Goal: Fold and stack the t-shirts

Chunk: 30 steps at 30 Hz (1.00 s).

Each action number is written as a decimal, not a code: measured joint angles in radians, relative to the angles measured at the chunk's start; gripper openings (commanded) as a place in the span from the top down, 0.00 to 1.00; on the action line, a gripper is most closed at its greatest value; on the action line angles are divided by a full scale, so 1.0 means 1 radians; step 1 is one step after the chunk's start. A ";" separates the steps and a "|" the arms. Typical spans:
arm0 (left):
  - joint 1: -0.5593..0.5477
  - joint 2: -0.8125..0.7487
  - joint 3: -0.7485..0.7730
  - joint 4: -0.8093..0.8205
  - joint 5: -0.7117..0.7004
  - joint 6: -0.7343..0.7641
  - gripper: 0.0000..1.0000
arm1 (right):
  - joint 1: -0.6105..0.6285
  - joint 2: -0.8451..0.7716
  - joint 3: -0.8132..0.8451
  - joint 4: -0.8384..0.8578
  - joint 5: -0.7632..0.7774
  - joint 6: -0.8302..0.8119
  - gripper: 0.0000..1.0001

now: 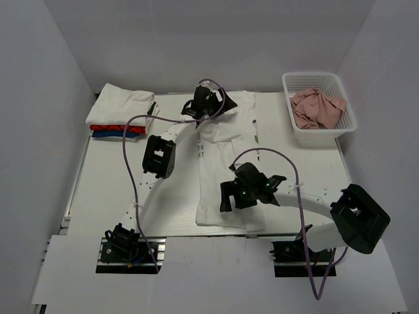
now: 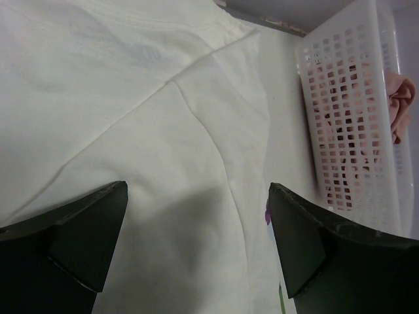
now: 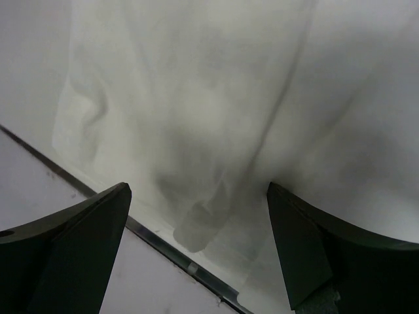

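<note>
White t-shirt [image 1: 222,173] lay flat down the middle of the surface [image 1: 111,190], collar end far, hem at the near edge. Some dark lettering showed on its left side.

Left gripper [image 1: 204,108] was over the far end of that shirt, around the collar/shoulder area. In the left wrist view the jaws were wide apart with nothing between them, only white cloth and a seam crease underneath. Couldn't tell if the fingertips touched the cloth.

Right gripper [image 1: 230,196] was over the near half, right of the shirt's centre. It was also spread wide and empty, with the hem below it and the surface's near edge just past that.

Folded white shirt [image 1: 121,103] sat on the red shirt [image 1: 108,129] and blue shirt [image 1: 108,135] in the far-left corner, well apart from both grippers. Basket [image 1: 347,124] with pink cloth [image 1: 316,108] was at far right.
</note>
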 measured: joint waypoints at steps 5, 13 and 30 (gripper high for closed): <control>0.005 0.003 -0.019 0.058 0.015 -0.023 0.00 | 0.090 0.013 0.013 0.033 -0.007 -0.062 0.10; 0.038 -0.061 -0.046 -0.034 0.021 0.020 0.00 | 0.119 -0.206 0.037 0.074 0.158 -0.145 0.10; -0.082 -1.411 -1.265 -0.037 -0.040 0.231 0.00 | 0.066 -0.264 0.028 -0.042 0.343 -0.007 0.10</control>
